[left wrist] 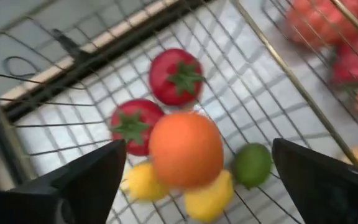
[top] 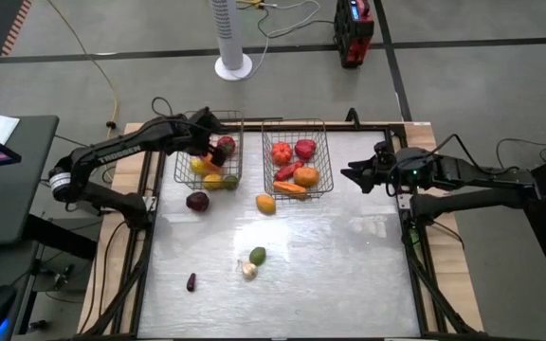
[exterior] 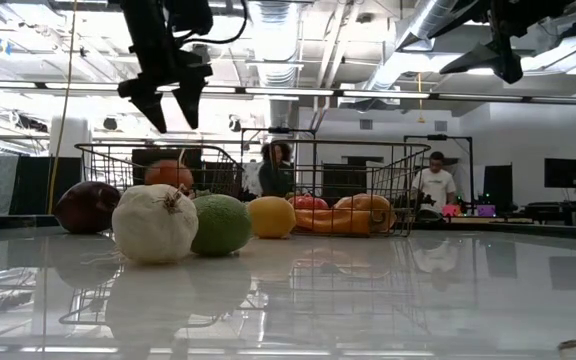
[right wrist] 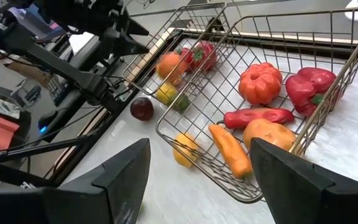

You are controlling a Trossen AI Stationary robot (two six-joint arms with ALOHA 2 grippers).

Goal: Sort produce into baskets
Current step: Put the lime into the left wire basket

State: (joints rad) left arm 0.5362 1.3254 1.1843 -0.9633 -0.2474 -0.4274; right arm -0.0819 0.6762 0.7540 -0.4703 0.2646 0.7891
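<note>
My left gripper [top: 214, 142] is open above the left basket [top: 183, 175], seen high over it in the low view [exterior: 171, 100]. Below its fingers an orange round fruit [left wrist: 185, 149] lies in that basket on two yellow fruits [left wrist: 210, 199], beside two red ones [left wrist: 176, 76] and a green one [left wrist: 252, 165]. My right gripper [top: 351, 174] is open and empty, to the right of the right basket [top: 328, 166], which holds red and orange produce [right wrist: 260, 83]. Loose on the table lie a dark purple round [top: 197, 201], a yellow fruit [top: 265, 204], a green round [top: 257, 255], white garlic [top: 248, 270] and a small dark piece [top: 191, 281].
The two baskets stand side by side at the table's far edge, a narrow gap between them. A white fan base [top: 233, 66] and a red device [top: 354, 33] stand on the floor beyond the table. People show in the room behind [exterior: 434, 180].
</note>
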